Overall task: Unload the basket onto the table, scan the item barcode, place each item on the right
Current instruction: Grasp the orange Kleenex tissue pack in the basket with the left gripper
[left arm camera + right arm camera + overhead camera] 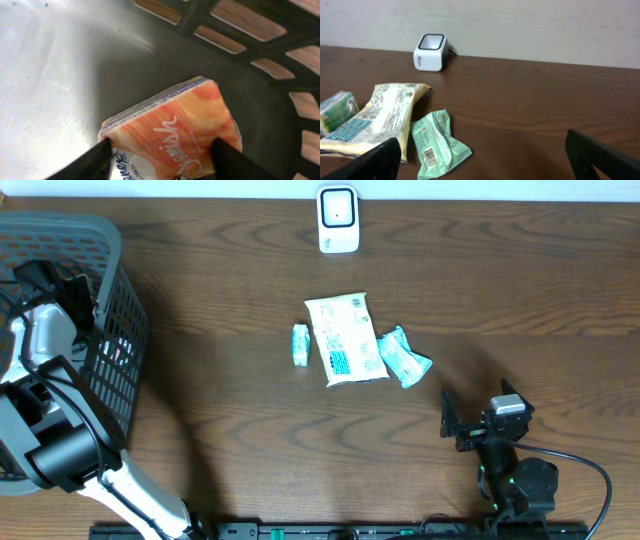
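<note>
Locates the task's item, an orange packet (pixel 175 125), lying flat on the smooth grey floor of the basket (pixel 110 300) at the left end of the table (pixel 220 400), close to the slatted wall. Finds the left gripper (pixel 160 155) down inside the basket, partly open, one dark finger at either side of the packet's near end. Firm contact or mere flanking: cannot tell. Finds the right gripper (pixel 482 152) spread fully wide, holding nothing, well above the table at its right side.

Judges the packet light and soft: glossy film wrapper, pillow-shaped, with a bluish-white ribbed seal along one edge and white script across an orange face. Expects slippery film over a yielding filling, likely to crumple or slide out under a hard pinch. Advises taking hold across the narrow width, about mid-body, clear of the sealed end, with a moderate squeeze. Sees no barcode on the upturned face; presumes it on the underside, hence a probable need to turn the packet toward the scanner (pixel 338 220).

Records the scanner as a small white rounded block with a dark window, at the far table edge, well apart from the basket. Notes mid-table a cream pouch (pixel 345 338), a crumpled green packet (pixel 403 358) and a small green packet (pixel 300 344), all soft film. Notes dark wood grain on the table and rigid grey plastic lattice on the basket.
</note>
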